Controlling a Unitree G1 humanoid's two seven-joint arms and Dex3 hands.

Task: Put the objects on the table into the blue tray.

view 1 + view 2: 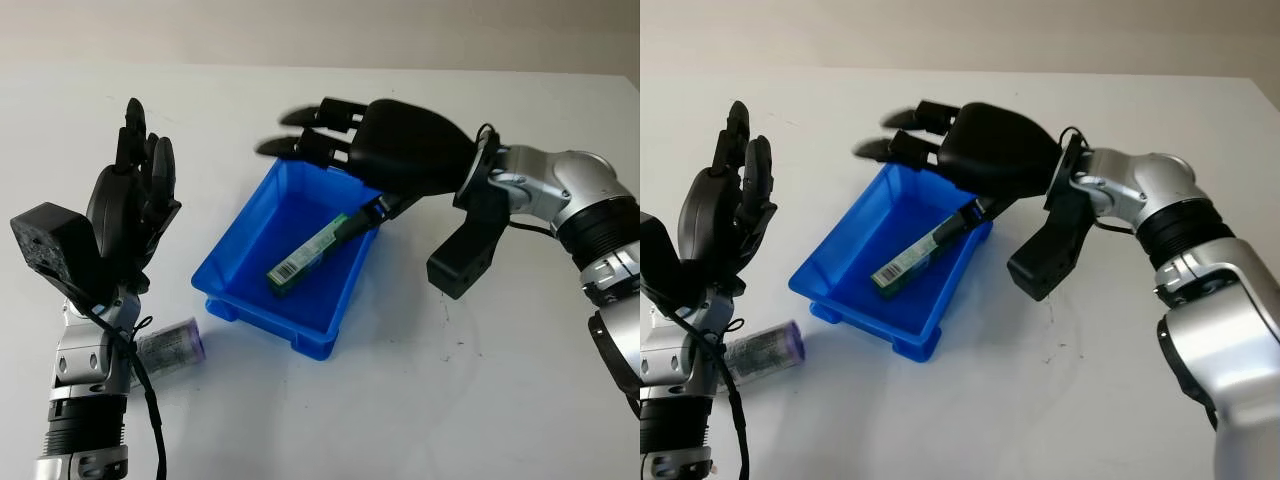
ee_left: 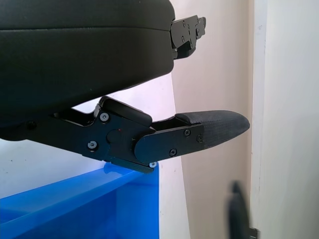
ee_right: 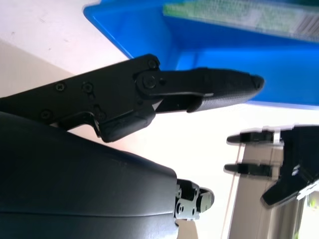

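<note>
A blue tray [image 1: 262, 305] stands in the middle of the white table. In it lies a long green box [image 1: 315, 248], its far end propped against the tray's right wall. My right hand [image 1: 325, 165] hovers over the tray's far right corner, open and holding nothing; its thumb [image 3: 219, 89] is just above the box's raised end [image 3: 239, 15]. A small clear bottle with a purple cap [image 1: 172, 343] lies on its side left of the tray, partly behind my left forearm. My left hand [image 1: 140, 175] is raised above it, open, fingers pointing level toward the table's far edge.
The table's far edge [image 1: 320, 68] runs behind the tray, with a beige wall beyond. White tabletop [image 1: 450, 380] stretches in front of and to the right of the tray. The right wrist camera mount [image 1: 465, 250] hangs just right of the tray.
</note>
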